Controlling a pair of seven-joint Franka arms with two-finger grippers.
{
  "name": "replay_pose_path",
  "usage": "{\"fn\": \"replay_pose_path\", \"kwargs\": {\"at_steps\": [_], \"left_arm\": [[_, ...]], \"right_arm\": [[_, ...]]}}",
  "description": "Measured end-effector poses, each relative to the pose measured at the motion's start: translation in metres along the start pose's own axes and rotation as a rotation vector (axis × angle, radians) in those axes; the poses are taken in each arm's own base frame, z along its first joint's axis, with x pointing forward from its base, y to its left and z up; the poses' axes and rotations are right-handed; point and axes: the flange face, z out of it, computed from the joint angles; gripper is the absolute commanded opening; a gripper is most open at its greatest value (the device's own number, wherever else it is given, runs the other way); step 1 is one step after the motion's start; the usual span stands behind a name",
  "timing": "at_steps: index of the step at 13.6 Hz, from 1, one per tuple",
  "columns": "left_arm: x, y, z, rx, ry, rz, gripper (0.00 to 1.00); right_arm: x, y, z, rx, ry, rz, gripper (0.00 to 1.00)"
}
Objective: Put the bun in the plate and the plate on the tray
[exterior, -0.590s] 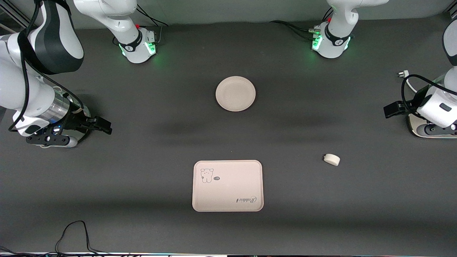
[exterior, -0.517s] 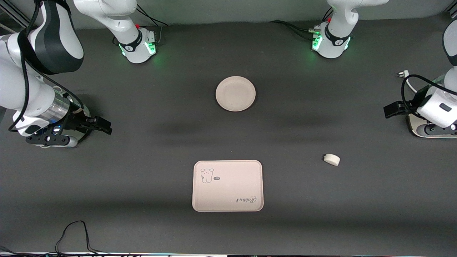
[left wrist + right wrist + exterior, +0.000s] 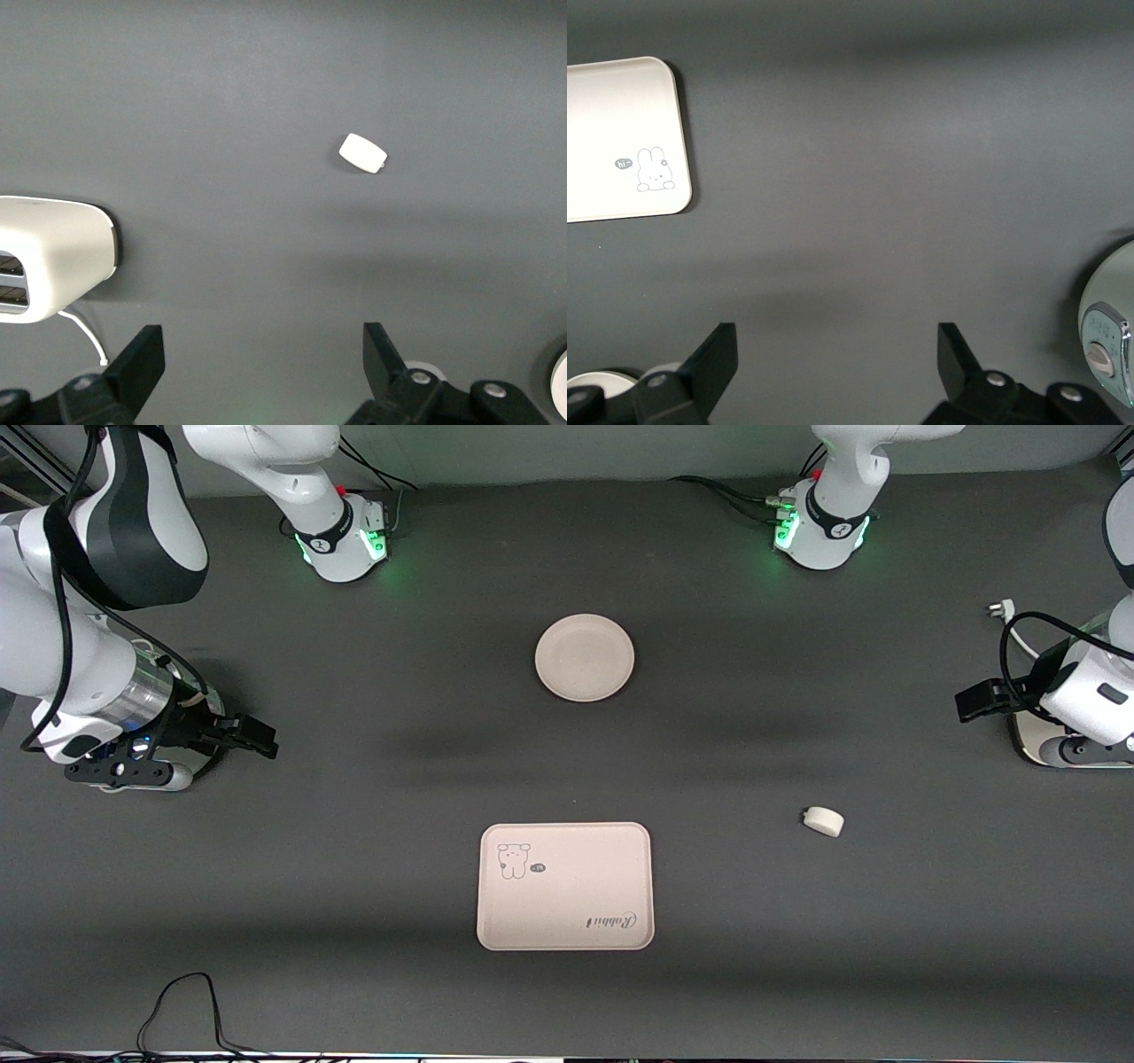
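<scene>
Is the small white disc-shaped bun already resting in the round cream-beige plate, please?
No, the small white disc-shaped bun lies on the bare dark table toward the left arm's end, apart from the round cream-beige plate, which holds nothing.

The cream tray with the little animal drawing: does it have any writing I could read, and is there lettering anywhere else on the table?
"Rabbit": script lettering, upside down in the front view, on the cream-beige rectangular tray.
"hi": in a small dark speech bubble beside the tray's animal drawing.
Marks on the arm bases: too small to read.
Round cream plate and small white bun: none.
</scene>
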Motion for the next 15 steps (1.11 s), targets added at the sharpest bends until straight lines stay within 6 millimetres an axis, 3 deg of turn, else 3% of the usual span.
{"fn": "replay_pose_path", "kwargs": {"at_steps": [7,10,13,15], "left_arm": [[0.002,0.004,0.003,0.001,-0.005,0.012,1.00],[0.008,0.014,-0.013,-0.001,0.008,0.027,1.00],[0.022,0.020,-0.027,-0.001,-0.011,0.033,1.00],[0.039,0.029,-0.023,-0.002,-0.014,0.043,1.00]], "right_arm": [[0.000,0.000,0.000,0.000,0.000,0.000,1.00],[0.000,0.000,0.000,0.000,0.000,0.000,1.00],[0.000,0.000,0.000,0.000,0.000,0.000,1.00],[0.000,-0.002,0.000,0.000,0.000,-0.003,1.00]]}}
